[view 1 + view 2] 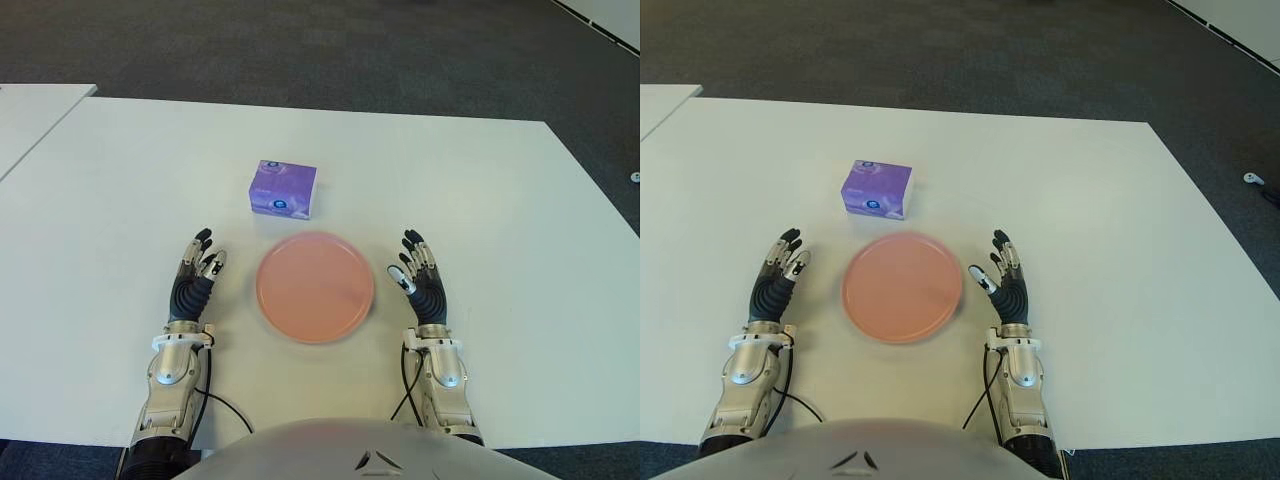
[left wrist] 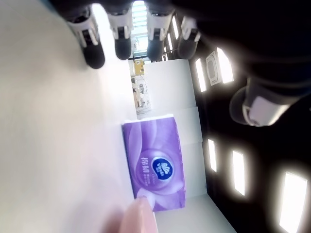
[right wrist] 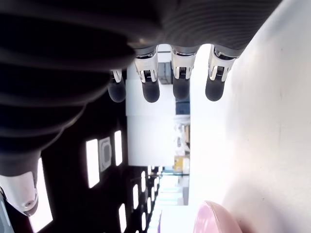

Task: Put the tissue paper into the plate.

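Note:
A purple tissue pack [image 1: 283, 189] lies on the white table [image 1: 480, 200], just beyond the round pink plate [image 1: 315, 287]. The plate holds nothing. My left hand [image 1: 195, 270] shows to the left of the plate, fingers spread and holding nothing. To the plate's right is my right hand [image 1: 417, 272], open as well. In the left wrist view the tissue pack [image 2: 154, 165] appears past my outstretched fingers [image 2: 92, 36], with the plate's rim [image 2: 141, 218] at the edge. A sliver of the plate [image 3: 216, 218] also shows in the right wrist view.
A second white table [image 1: 30, 115] stands at the far left. Dark carpet [image 1: 330, 50] lies beyond the table's far edge. A small white object [image 1: 1253, 179] lies on the floor at the right.

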Motion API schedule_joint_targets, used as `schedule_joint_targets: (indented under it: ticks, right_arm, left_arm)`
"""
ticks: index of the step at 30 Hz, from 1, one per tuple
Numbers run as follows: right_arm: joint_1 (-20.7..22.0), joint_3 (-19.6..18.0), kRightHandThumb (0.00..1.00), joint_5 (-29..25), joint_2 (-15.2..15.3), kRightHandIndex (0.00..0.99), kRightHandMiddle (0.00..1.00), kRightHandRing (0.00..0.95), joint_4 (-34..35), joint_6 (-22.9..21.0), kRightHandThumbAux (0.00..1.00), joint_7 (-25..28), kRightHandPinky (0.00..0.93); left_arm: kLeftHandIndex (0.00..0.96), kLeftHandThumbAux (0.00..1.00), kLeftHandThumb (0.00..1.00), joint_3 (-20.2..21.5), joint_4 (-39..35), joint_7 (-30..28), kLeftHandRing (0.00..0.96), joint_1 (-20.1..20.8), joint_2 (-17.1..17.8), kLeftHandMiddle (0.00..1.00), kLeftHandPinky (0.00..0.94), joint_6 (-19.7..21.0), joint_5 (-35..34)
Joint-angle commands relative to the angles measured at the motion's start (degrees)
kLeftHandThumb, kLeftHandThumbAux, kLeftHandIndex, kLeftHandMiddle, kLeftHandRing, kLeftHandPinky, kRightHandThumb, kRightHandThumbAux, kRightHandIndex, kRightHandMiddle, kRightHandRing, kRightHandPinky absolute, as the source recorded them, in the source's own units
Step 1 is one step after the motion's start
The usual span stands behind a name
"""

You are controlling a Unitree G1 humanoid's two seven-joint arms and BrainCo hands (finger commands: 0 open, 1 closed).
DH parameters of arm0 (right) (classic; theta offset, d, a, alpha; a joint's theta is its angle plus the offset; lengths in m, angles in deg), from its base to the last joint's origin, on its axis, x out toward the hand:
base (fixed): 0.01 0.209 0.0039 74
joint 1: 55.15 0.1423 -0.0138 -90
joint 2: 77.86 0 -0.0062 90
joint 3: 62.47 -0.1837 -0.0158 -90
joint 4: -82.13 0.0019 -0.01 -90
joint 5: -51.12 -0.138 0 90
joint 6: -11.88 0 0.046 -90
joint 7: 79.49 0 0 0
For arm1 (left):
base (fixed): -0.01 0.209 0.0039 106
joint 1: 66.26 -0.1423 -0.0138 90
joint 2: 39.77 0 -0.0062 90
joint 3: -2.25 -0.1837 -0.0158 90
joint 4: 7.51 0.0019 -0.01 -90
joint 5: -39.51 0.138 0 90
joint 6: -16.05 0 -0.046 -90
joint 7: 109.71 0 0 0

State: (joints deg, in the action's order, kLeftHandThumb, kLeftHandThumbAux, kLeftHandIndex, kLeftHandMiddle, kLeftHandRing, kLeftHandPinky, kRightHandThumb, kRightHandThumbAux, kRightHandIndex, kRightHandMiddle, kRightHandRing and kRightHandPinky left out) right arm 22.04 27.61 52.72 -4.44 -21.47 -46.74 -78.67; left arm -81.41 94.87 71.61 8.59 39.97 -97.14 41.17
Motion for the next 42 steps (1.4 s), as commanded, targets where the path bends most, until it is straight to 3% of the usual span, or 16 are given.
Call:
schedule_joint_targets:
  ticks: [1,11,22,32,42]
  right_arm:
    - [-4.3,0.2,0.000,1.0,1.1,0.000,0.000,0.000,-5.9,1.5,0.525,0.5,0.000]
    - [-3.3,-0.1,0.000,0.0,3.0,0.000,0.000,0.000,-9.9,6.6,0.507,2.7,0.000]
    - [-2.6,-0.6,0.000,-0.8,3.0,0.000,0.000,0.000,-11.2,6.6,0.516,3.1,0.000]
    - [-1.5,-0.9,0.000,-1.4,2.6,0.000,0.000,0.000,-12.2,4.8,0.504,2.3,0.000]
    - [-0.6,-0.7,0.000,-1.0,1.8,0.000,0.000,0.000,-10.7,-0.9,0.497,0.5,0.000]
  left_arm:
    - [0.000,0.419,0.000,-0.2,2.3,-0.3,0.000,-1.7,-0.2,0.000,0.000,2.8,0.0]
    - [0.000,0.419,0.000,-0.2,2.1,-0.9,0.000,-1.8,0.0,0.000,0.000,3.0,-0.3]
    - [0.000,0.425,0.000,-0.2,2.0,-0.7,0.000,-1.5,0.1,0.000,0.000,3.2,-0.2]
    - [0.000,0.438,0.000,-0.2,2.1,-1.1,0.000,0.2,0.7,0.000,0.000,3.1,-0.1]
    - [0.000,0.438,0.000,1.6,0.6,-4.0,0.000,4.8,5.2,0.000,0.000,1.2,-1.5]
